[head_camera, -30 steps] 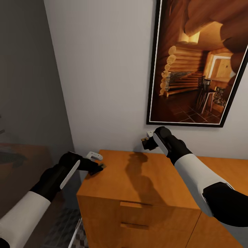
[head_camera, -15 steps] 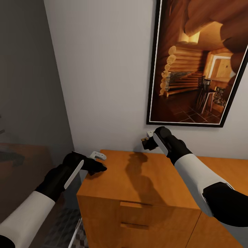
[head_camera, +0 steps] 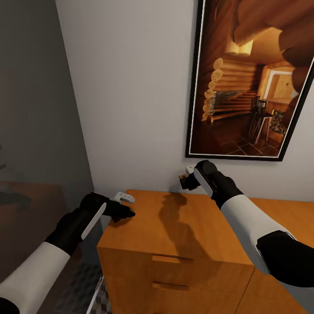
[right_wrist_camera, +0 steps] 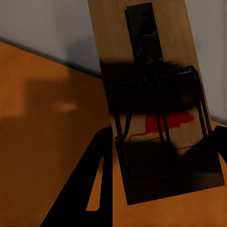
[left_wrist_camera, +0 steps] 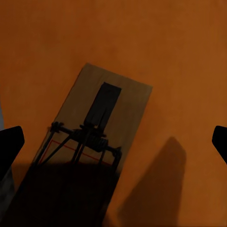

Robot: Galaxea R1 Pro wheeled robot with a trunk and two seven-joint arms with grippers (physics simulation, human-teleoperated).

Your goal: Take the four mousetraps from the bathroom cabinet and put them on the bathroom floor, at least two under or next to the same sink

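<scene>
On the orange-brown cabinet (head_camera: 174, 235) top, near its back left corner, lies a tan mousetrap (left_wrist_camera: 101, 127) with a dark spring bar. My left gripper (head_camera: 127, 210) hovers right above it, open, one black fingertip (left_wrist_camera: 10, 146) on each side of the trap and apart from it. My right gripper (head_camera: 183, 180) hangs above the cabinet's back edge close to the wall. It is shut on a second mousetrap (right_wrist_camera: 151, 94), which bears a red mouse print and sticks out past the fingers (right_wrist_camera: 94, 179).
A large framed picture of a log cabin (head_camera: 253, 78) hangs on the white wall behind the cabinet. A grey panel (head_camera: 35, 131) stands at the left. Cube-patterned floor tiles (head_camera: 85, 290) show in the gap beside the cabinet, no higher than its drawer handles (head_camera: 170, 259).
A second ago the trap showed at my left gripper's tip; the gripper has since shifted slightly forward over it and hides it in the head view. The right arm is still.
</scene>
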